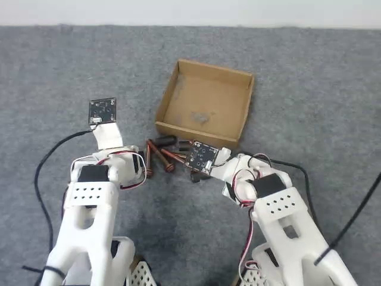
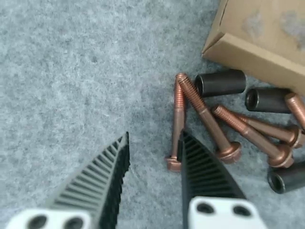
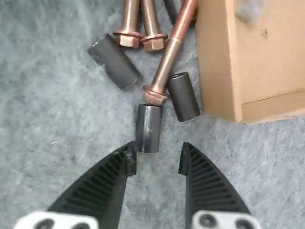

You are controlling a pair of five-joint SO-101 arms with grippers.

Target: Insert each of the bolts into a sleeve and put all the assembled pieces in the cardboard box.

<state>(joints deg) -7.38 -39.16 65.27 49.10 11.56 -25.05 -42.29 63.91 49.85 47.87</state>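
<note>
Several copper bolts [image 2: 207, 119] lie fanned on the grey carpet beside the cardboard box [image 1: 205, 104], with black sleeves [image 2: 220, 82] among them. My left gripper [image 2: 154, 140] hangs open just above the carpet, and one of its fingers [image 2: 200, 171] rests next to the head of the outermost bolt [image 2: 177, 119]. My right gripper [image 3: 156, 155] is open too. A short black sleeve [image 3: 148, 128] lies just ahead of the gap between its fingertips. That sleeve sits end to end with the head of a long bolt [image 3: 167, 62]. Nothing is held by either gripper.
Two more sleeves [image 3: 183, 95] [image 3: 114, 63] flank that bolt, one close against the box wall [image 3: 217, 62]. The box is open-topped with nothing but scuff marks inside. Both white arms [image 1: 89, 196] [image 1: 280, 202] come in from the near edge, with cables trailing beside them.
</note>
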